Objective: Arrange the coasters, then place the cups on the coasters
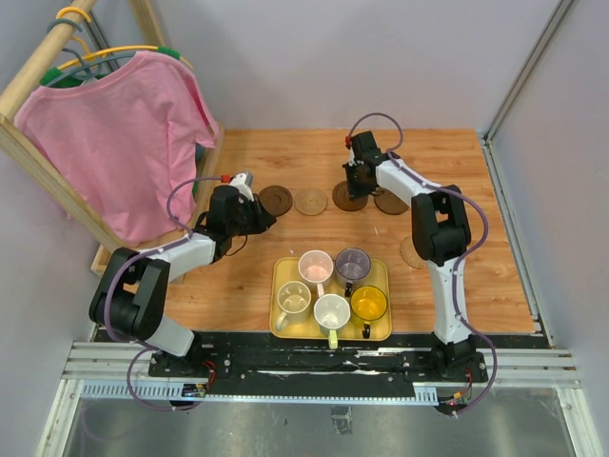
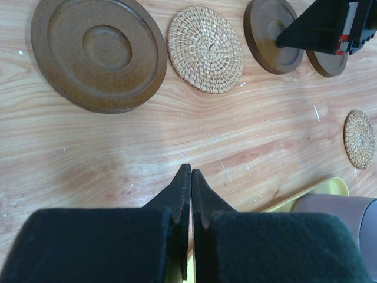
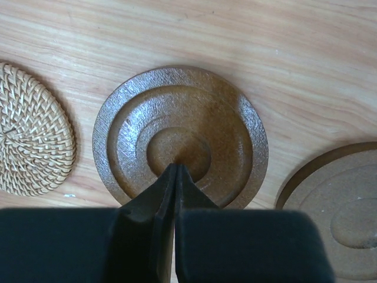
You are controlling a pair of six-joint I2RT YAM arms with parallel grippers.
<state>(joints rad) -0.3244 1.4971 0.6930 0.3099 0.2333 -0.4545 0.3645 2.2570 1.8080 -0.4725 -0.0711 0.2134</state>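
A dark brown ringed coaster (image 3: pixel 177 112) lies flat directly under my right pincer (image 3: pixel 175 171). The jaws are pressed together with nothing between them, tips over the disc's central dip. I cannot tell whether the tips touch it. A woven coaster (image 3: pixel 29 138) sits just left of this pincer. A second brown coaster (image 3: pixel 336 212) sits just right, cut off by the frame edge.

My left pincer (image 2: pixel 189 174) is likewise together and empty, over bare tabletop (image 2: pixel 118 153). The end coaster (image 2: pixel 97 53) lies ahead and left of it, and a stray woven coaster (image 2: pixel 359 138) lies well off to its right.

I judge that arranging the coasters is the step in hand: four stand in a row and the stray one lies apart. The next move calls for bringing it into line. All five cups (image 1: pixel 315 266) sit in the tray (image 1: pixel 284 268), behind both pincers. My left wrist view catches only one cup's edge.
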